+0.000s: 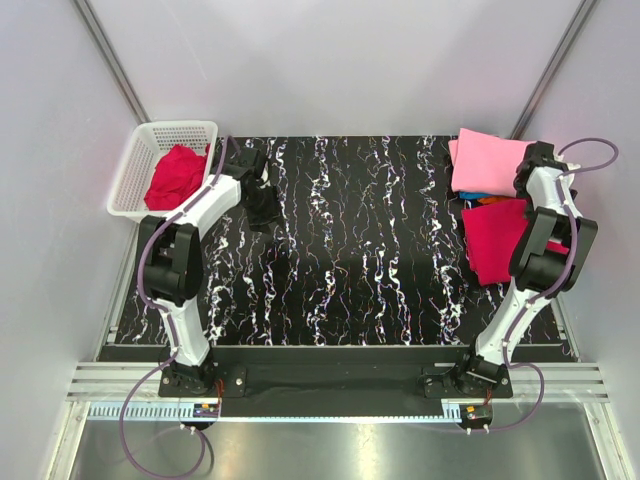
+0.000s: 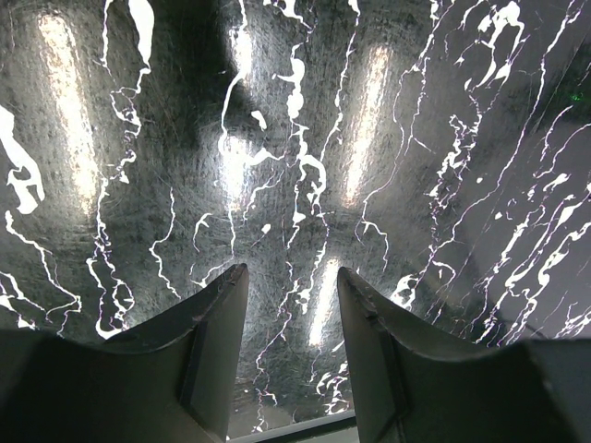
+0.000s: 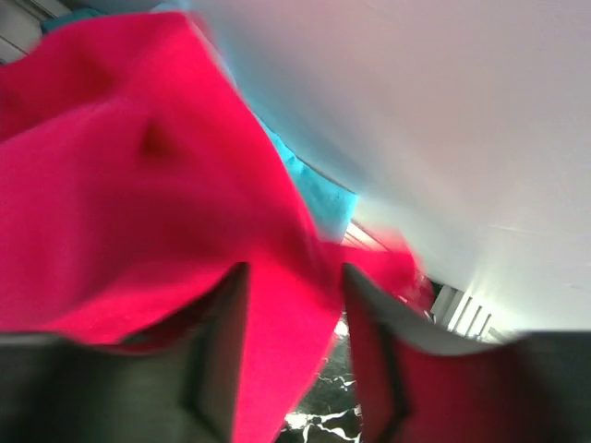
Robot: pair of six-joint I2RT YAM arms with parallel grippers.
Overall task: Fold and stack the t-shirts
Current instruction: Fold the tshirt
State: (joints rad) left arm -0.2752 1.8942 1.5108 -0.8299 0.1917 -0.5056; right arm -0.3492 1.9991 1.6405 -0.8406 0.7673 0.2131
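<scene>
The right gripper (image 3: 295, 268) has its jaws apart just over the crimson t-shirt (image 1: 495, 240), which lies at the right edge of the tabletop (image 1: 350, 250) beside the pink t-shirt (image 1: 490, 160). If the cloth catches on a jaw, the pile could be dragged out of shape. The left gripper (image 2: 291, 272), jaws half open, holds nothing.

The right wrist view is blurred: the crimson t-shirt (image 3: 138, 185) smears so that its folds and edges cannot be read, nor whether the cloth touches the parted right jaws. A turquoise t-shirt (image 3: 319, 194) shows only as a sliver behind it. From above, the right arm (image 1: 545, 235) covers part of the folded crimson t-shirt (image 1: 490, 240) and hides its own jaws. An orange t-shirt (image 1: 490, 202) barely peeks out beside the pink t-shirt (image 1: 488, 160). The basket (image 1: 135, 165) wall hides the lower part of the bunched red t-shirt (image 1: 175, 178).
</scene>
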